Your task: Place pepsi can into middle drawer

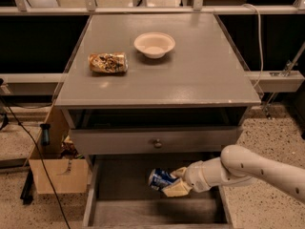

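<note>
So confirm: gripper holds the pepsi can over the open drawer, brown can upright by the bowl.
Wrong on one point: the camera view shows the brown can lying on its side. The gripper does hold the pepsi can over the open drawer, and the bowl is beside the brown can.
</note>
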You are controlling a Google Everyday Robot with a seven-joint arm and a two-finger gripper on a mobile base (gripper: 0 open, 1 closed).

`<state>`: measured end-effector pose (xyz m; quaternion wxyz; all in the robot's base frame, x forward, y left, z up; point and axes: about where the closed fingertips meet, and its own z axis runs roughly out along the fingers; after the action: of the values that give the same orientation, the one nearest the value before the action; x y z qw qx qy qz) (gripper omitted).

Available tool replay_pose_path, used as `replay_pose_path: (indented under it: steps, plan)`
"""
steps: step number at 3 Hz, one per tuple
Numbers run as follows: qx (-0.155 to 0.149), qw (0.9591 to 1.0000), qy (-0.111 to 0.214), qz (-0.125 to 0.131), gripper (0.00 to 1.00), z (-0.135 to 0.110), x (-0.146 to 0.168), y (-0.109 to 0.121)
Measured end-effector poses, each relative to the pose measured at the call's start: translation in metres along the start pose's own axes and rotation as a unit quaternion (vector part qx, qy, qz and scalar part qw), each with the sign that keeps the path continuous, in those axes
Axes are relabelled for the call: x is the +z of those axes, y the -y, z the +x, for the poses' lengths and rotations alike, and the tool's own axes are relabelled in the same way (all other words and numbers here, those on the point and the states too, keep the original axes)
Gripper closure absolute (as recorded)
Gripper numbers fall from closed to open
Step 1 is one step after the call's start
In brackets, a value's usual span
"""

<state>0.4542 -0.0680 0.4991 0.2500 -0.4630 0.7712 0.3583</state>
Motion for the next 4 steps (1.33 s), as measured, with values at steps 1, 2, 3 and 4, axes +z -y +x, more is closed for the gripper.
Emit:
replay_pose_path:
  steps: [1,2,3,4]
  plan:
    - [0.0,1.0,0.0,0.0,1.0,0.0,0.0,0.0]
    - [0.018,0.9998,-0.008,-0.006,1.0,0.011,0.011,0.006]
    - [0.034,0.9992,-0.016,-0.013,1.0,0.027,0.024,0.018]
    - [0.036,0.9991,-0.013,-0.015,1.0,0.039,0.034,0.03]
